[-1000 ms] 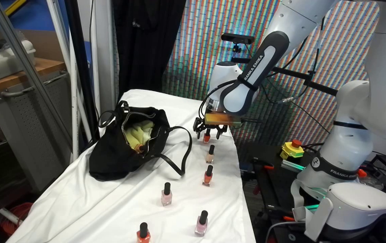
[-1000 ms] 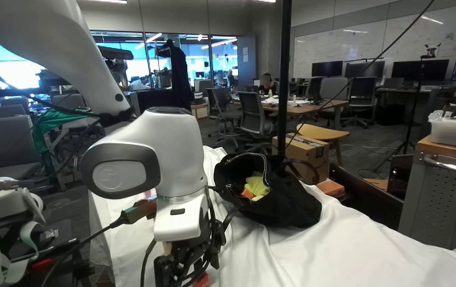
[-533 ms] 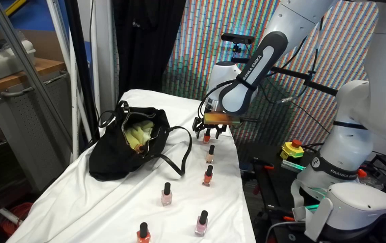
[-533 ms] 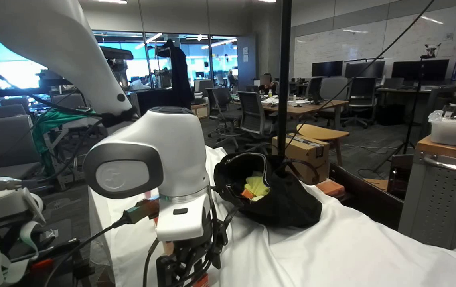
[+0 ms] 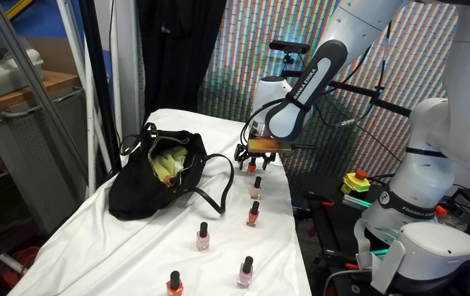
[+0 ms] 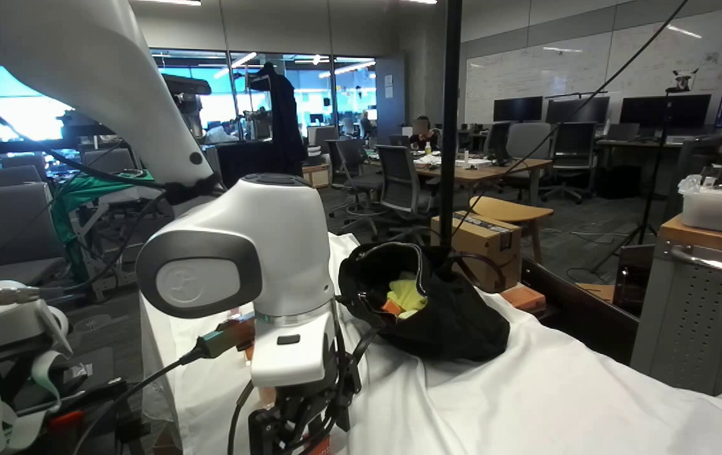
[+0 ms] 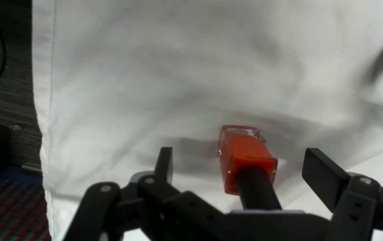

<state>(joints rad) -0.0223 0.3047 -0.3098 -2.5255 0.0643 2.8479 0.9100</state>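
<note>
An orange-red nail polish bottle [image 7: 250, 147] with a black cap stands upright on the white cloth. Around it, with a gap on both sides, my gripper [image 7: 241, 162] holds its jaws wide apart, and neither finger touches the glass in the wrist view. The top of the cap is hidden behind the gripper's body. In an exterior view, the gripper [image 5: 253, 165] points down over that same bottle [image 5: 251, 169], the farthest of the row. Closest to it stands a peach bottle [image 5: 255, 192]. In an exterior view the arm hides most of this bottle [image 6: 319, 446].
More polish bottles stand nearer that camera: orange [image 5: 253, 218], pale pink [image 5: 202, 241], lilac [image 5: 245, 276] and orange-red [image 5: 174, 287]. A black bag [image 5: 134, 195] lies open with yellow-green cloth [image 5: 172, 162] inside; its strap [image 5: 230, 185] reaches toward the bottles. The table edge runs close by.
The arm has shifted very slightly, moving a little right and down in an exterior view. The jaws have stayed open, and the bottles and bag have not moved.
</note>
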